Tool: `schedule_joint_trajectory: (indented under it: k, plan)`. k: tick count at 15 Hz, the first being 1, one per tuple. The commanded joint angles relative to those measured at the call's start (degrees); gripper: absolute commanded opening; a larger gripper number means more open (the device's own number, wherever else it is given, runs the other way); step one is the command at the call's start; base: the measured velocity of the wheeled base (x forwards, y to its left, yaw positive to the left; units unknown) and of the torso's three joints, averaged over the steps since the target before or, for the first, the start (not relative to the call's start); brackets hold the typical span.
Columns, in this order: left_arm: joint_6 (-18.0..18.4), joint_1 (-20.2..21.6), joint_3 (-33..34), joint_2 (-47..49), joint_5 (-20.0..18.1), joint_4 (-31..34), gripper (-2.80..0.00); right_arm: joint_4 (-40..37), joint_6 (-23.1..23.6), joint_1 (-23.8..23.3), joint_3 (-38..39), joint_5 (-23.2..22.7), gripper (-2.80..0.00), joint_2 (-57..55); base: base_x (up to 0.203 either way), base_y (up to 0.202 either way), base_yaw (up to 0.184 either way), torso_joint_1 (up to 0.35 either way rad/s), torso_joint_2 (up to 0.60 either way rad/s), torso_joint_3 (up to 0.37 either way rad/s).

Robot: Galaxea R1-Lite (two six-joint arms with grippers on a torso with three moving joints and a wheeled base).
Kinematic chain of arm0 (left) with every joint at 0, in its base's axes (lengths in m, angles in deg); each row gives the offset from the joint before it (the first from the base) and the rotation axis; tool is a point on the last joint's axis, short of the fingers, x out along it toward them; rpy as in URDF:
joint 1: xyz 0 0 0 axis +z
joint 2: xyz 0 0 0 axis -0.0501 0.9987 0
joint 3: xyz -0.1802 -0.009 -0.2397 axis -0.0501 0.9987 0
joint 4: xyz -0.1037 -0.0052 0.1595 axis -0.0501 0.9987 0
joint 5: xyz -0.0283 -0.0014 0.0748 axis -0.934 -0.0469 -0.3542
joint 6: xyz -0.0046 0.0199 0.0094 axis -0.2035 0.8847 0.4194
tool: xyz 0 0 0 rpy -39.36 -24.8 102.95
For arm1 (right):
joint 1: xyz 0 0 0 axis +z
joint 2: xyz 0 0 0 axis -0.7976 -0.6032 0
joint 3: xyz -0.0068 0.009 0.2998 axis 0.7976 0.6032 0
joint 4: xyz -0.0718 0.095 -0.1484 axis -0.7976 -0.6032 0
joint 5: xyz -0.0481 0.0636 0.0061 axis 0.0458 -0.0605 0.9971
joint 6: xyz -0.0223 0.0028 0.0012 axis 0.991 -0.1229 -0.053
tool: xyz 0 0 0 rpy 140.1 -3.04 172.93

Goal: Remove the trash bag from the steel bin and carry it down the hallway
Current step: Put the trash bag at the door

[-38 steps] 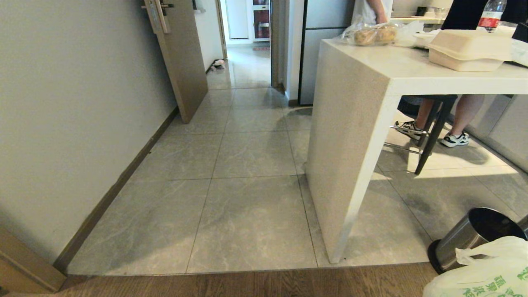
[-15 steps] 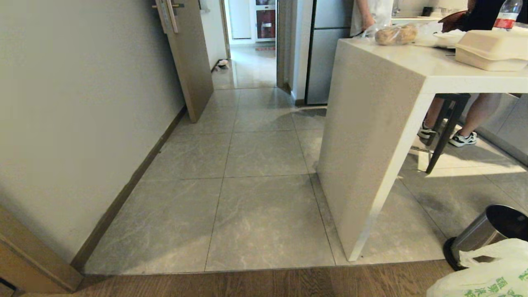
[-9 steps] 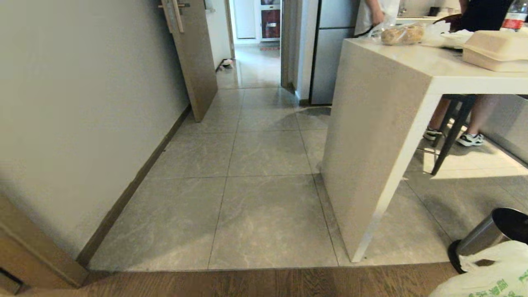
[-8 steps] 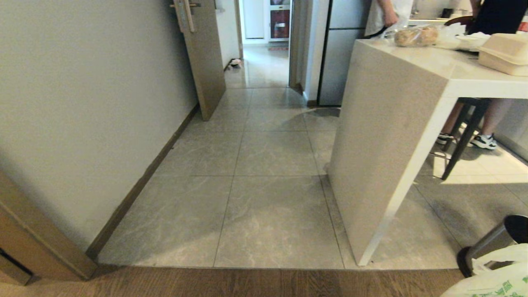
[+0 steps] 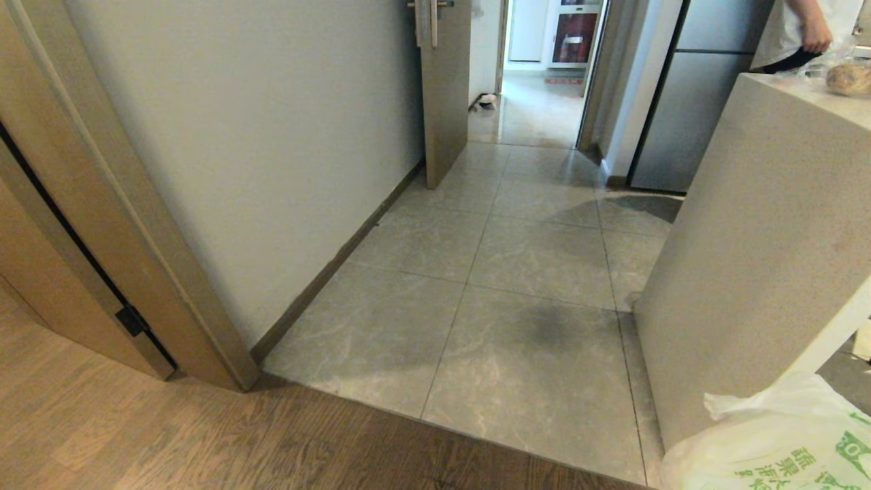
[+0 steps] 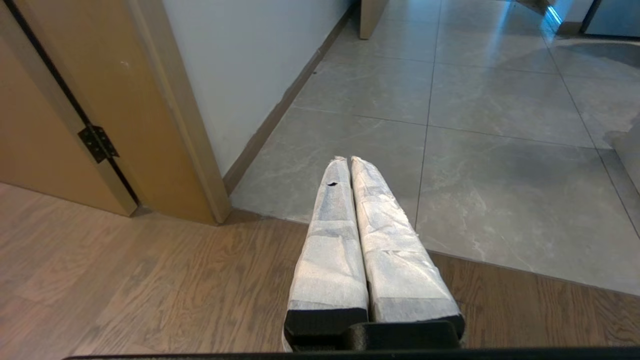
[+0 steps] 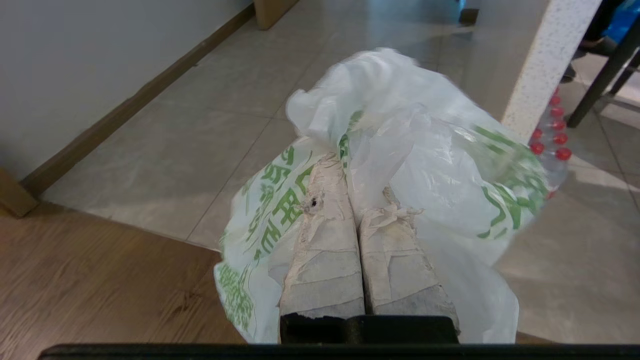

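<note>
— One thin, crinkly white plastic trash bag with green printed characters is all the load, and it hangs bunched around and just ahead of the right gripper, whose taped fingers are clenched on a gather of its film. The steel bin is not in view.

— How would it handle?

— Soft, light and slippery by the look of it; it billows rather than sags. The robot would do best to keep a pinch on a thick gather near the mouth, since a single layer could tear or slide out.

— And the count, largest first?

— One grey-tiled hallway ahead of both grippers, one bag, two grippers. The left gripper is pressed closed on nothing, over the wood floor's edge.
</note>
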Motion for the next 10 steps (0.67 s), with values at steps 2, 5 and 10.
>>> schedule_joint_trajectory:
  k: [2, 5, 10]
  plan:
    - [0.0, 0.0, 0.0, 0.0, 0.0, 0.0, -2.80, 0.1, 0.0, 0.0, 0.5, 0.0, -2.80, -0.1, 0.000, 0.000, 0.000, 0.000, 0.00, 0.000]
    - [-0.1, 0.0, 0.0, 0.0, 0.0, 0.0, -2.80, 0.1, 0.0, 0.0, 0.5, 0.0, -2.80, -0.1, 0.000, 0.000, 0.000, 0.000, 0.00, 0.000]
    - [0.0, 0.0, 0.0, 0.0, 0.0, 0.0, -2.80, 0.0, 0.1, 0.0, 0.5, 0.0, -2.80, -0.1, 0.001, 0.001, -0.012, 0.000, 0.00, 0.001]
